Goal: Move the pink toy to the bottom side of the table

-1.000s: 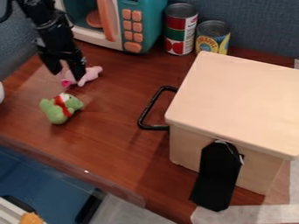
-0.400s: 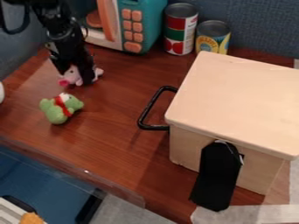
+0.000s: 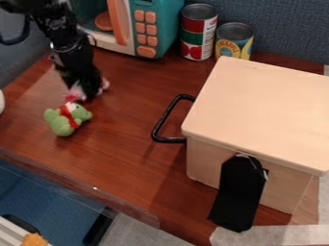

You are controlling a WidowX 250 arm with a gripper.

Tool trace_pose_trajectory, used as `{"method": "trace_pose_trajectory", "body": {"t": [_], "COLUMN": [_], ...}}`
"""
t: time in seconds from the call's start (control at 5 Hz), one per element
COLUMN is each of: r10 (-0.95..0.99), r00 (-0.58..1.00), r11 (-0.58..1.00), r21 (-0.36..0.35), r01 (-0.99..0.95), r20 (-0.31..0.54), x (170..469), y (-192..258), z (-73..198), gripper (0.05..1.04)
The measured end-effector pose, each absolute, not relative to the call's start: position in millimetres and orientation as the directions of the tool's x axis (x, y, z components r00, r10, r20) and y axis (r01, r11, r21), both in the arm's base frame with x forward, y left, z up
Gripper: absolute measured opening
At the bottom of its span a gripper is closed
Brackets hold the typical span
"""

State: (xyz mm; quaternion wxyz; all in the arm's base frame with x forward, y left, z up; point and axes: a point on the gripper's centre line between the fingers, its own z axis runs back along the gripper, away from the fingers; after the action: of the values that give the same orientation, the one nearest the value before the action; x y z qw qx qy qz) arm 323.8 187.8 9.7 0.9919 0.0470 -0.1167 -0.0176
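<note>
Wall (image 3: 286, 29): blue-grey, woven texture. Table (image 3: 132, 156): reddish-brown wood grain (small glare spot noted, lower edge). Blue surface (image 3: 38, 190) below.

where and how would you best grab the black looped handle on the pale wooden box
Probably by the long outer bar of the black looped handle, coming from above and straddling it: the bar is thin, and stands off from the side of the pale wooden lidded box, with open space inside the loop.

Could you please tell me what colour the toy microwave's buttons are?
The buttons are orange-pink, seen best in the camera view.
</note>
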Motion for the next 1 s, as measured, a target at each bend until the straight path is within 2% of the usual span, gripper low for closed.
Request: {"method": "trace_pose_trajectory", "body": {"t": [0.2,0.4,0.6,0.8,1.0], "r10": [-0.057,-0.064,-0.097,-0.131,-0.117], "r00": [0.938,0.925,0.936,0.96,0.983], "r11": [0.993,0.997,0.995,0.991,0.992], "r21": [0.113,0.065,0.025,0.005,-0.027], "r01": [0.019,0.043,0.094,0.134,0.121], "r20": [0.342,0.375,0.339,0.249,0.139], "x": [310,281,251,235,232], "y": [167,137,102,77,66], "z": [53,77,80,61,31], "gripper": [0.399,0.388,0.387,0.387,0.387]}}
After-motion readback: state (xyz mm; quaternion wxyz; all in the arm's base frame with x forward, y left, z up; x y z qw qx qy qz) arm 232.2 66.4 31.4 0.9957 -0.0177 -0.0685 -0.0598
